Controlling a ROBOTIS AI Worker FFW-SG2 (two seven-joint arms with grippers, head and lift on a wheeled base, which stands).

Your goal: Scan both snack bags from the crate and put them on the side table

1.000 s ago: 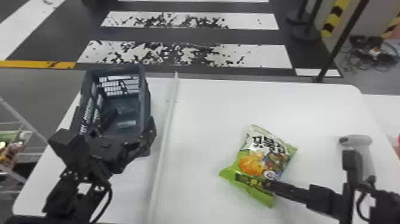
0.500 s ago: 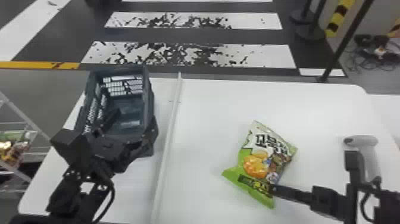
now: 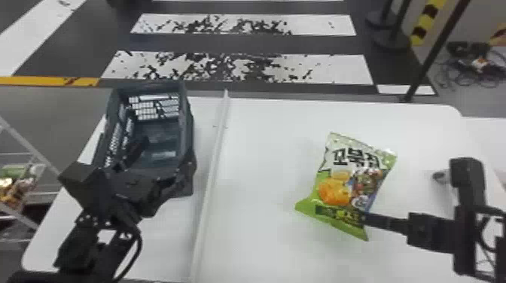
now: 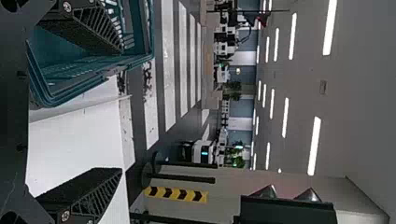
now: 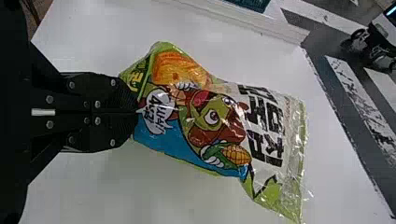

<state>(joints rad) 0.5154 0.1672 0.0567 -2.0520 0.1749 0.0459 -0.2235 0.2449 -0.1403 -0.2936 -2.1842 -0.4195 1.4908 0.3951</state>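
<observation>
As I look across the white table [image 3: 263, 150], a long pale strip [image 3: 209, 180] divides it, with the crate on the robot's left side and the snack bag on its right. Off past the table's left edge stands a metal rack [image 3: 26, 139] holding some colourful goods [image 3: 17, 184]. Dark and slatted, the crate [image 3: 187, 124] sits upright near that edge. The green-and-white snack bag [image 3: 340, 188] is over the table, printed face up, pinched at its green end by the right gripper [image 3: 363, 219], whose fingers are pressed together. I can't tell if the bag touches the tabletop. The left gripper [image 3: 160, 162] is at the crate's near end, fingers spread wide and nothing between them. Smallest, a grey scanner [image 3: 443, 177] lies right of the bag, partly hidden behind the right arm [image 3: 468, 210].
</observation>
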